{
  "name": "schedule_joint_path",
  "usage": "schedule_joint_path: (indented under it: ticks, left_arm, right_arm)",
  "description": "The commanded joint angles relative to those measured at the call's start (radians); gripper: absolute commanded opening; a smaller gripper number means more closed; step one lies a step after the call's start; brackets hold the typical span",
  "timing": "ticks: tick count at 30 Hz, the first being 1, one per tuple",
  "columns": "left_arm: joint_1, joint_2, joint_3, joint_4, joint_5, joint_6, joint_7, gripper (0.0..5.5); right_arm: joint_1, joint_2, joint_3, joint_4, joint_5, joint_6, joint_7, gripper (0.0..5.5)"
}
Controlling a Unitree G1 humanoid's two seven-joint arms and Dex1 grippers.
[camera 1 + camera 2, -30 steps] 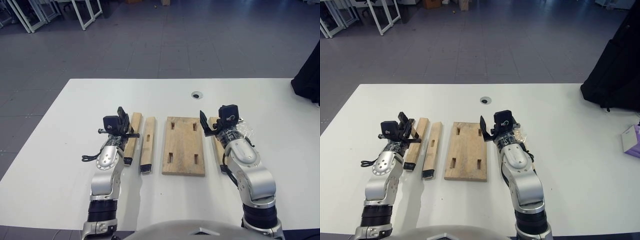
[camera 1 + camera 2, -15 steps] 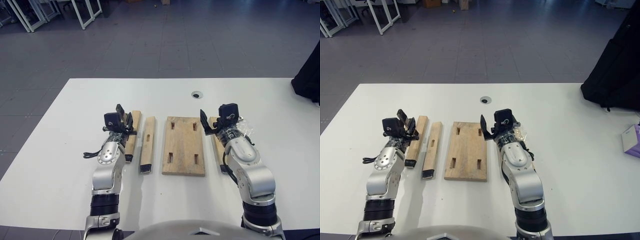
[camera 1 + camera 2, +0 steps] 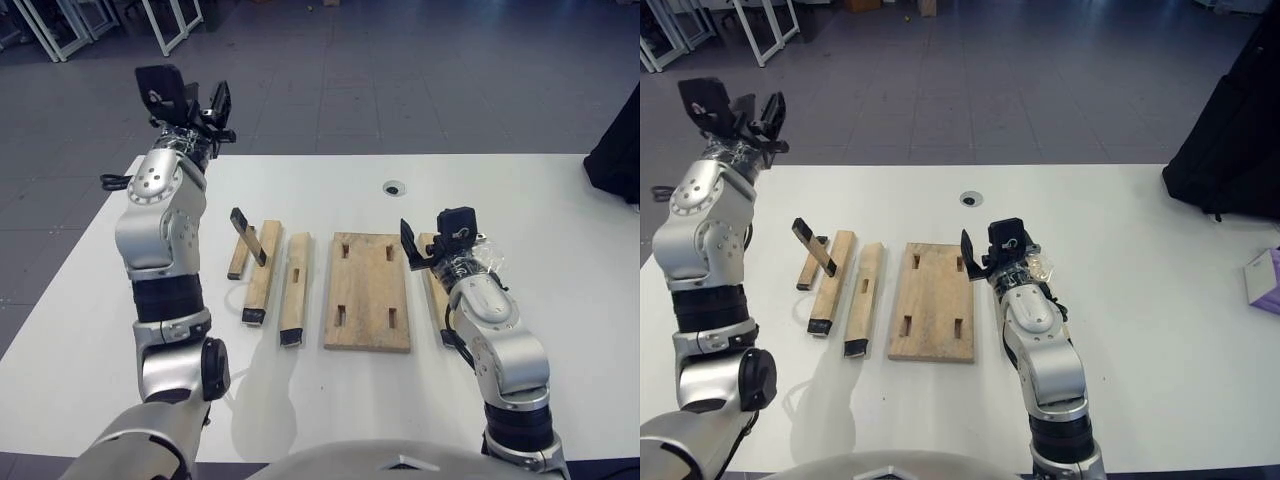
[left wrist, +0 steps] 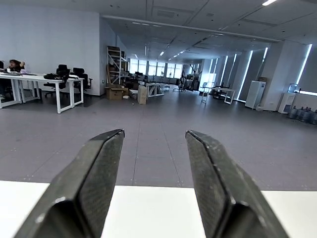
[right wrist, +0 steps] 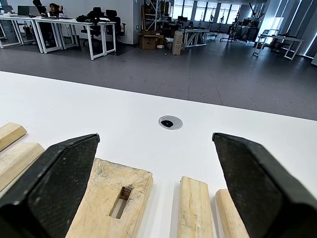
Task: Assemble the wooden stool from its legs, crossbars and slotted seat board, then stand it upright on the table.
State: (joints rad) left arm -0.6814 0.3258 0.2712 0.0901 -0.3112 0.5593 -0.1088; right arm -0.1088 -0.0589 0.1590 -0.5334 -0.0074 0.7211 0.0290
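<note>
**Holding both grippers open and empty above unassembled stool parts**

Left fingers [image 4: 84,193] are partly spread with nothing between them. The left gripper [image 3: 208,100] is raised high over the table's left side, well apart from the wood. Right fingers [image 5: 54,183] are also spread and empty. The right gripper [image 3: 425,250] sits low over the table [image 3: 560,300], just beside the far right corner of the seat board [image 3: 367,290], above two wooden bars [image 5: 193,208] that lie along that side.

The seat board lies flat in the middle, its four slots facing up. To its left lie two long wooden legs [image 3: 295,290] side by side. Beyond them is a short wooden piece [image 3: 237,262], with a dark-ended wooden bar [image 3: 247,235] slanting beside it. A round cable hole [image 3: 394,188] sits farther back.
</note>
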Motion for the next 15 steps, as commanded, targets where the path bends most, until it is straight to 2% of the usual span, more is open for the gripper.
schedule_joint_path:
  ticks: [1,4,9,12,15]
  left_arm:
    - [0.101,-0.020,-0.068,0.070,0.027,0.089,-0.018,2.29]
    - [0.197,-0.036,-0.112,0.152,0.066,0.080,-0.020,2.29]
    - [0.121,-0.032,-0.083,0.157,0.041,0.049,-0.043,2.29]
    - [0.063,-0.021,-0.041,0.056,0.003,0.063,-0.033,2.29]
    - [0.074,-0.009,0.005,-0.187,-0.065,0.163,-0.001,2.79]
  right_arm:
    - [-0.025,0.004,-0.006,0.015,-0.009,-0.007,-0.004,4.20]
    - [-0.035,0.008,-0.012,0.028,-0.007,-0.015,-0.007,4.20]
    - [-0.044,0.008,-0.019,0.037,-0.007,-0.021,-0.007,4.20]
    - [-0.042,0.006,-0.018,0.034,-0.007,-0.023,-0.004,4.20]
    - [-0.034,0.003,-0.019,0.024,-0.007,-0.019,-0.002,4.20]
